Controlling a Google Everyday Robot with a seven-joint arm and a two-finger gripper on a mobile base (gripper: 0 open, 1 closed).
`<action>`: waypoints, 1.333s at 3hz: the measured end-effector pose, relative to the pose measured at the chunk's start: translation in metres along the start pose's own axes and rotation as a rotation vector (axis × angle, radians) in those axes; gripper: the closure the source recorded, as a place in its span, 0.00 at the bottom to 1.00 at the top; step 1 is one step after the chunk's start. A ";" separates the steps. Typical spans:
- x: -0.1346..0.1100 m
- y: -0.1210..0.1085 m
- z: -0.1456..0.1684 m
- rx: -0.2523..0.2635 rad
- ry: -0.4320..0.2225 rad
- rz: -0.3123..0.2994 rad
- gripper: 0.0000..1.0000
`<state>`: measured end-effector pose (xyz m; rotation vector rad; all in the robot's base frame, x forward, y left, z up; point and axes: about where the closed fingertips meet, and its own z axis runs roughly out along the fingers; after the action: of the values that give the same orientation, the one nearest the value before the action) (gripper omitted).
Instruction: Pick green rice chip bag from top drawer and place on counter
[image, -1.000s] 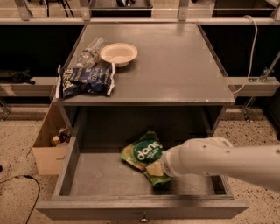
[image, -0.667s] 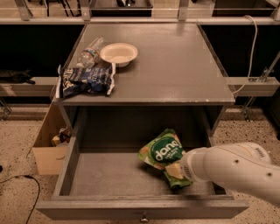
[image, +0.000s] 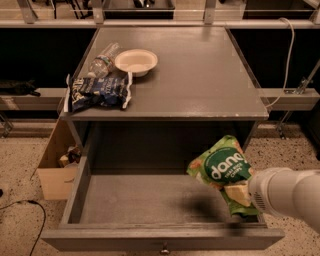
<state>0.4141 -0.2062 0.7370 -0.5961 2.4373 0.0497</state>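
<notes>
Pick looks done: gripper is at lower right, over the right end of the top drawer, pinched on the lower edge of the green rice chip bag. You've got the bag in the air, clear of the drawer floor, logo up, its shadow on the floor below. It's below counter height, not yet placed. What's left: lift over the front edge, set down, release. The counter's right half is bare; blue snack bag, bowl and bottle sit left

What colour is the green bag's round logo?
Dark green with white lettering, camera view; gripper holds the green rice chip bag above the top drawer.
</notes>
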 end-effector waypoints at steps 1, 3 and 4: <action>0.000 0.000 0.000 -0.001 0.002 0.000 1.00; -0.073 0.005 -0.066 -0.011 -0.148 -0.099 1.00; -0.117 -0.003 -0.173 0.067 -0.315 -0.186 1.00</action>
<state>0.4002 -0.1918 0.9448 -0.7234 2.0646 -0.0139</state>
